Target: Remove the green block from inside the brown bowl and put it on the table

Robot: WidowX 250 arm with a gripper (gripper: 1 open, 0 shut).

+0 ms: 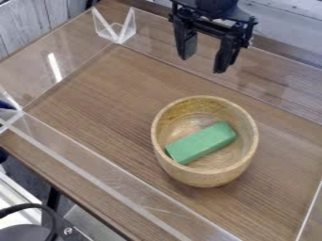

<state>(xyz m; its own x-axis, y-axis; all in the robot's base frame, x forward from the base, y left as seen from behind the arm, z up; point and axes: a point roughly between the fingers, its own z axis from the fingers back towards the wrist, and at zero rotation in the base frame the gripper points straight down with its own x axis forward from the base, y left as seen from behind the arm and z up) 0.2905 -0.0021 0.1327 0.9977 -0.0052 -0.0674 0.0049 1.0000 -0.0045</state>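
Table (94, 113): wood-grain, walled in clear acrylic. Bowl (205, 141) sits below and well apart from the fingers (184, 42). Block (201, 143) lies slanted inside it. We judge it light, stiff and smooth; we'd pinch across its narrow width. Gripper (205, 52) hangs spread wide, empty.

— What's the brown bowl (205, 140) made of?
— Pale wood, grainy, matt. The green block (201, 144) looks smooth.
— At twelve o'clock?
— The table (113, 104): streaked wood-grain, slight sheen; clear glossy acrylic walls (75, 202).
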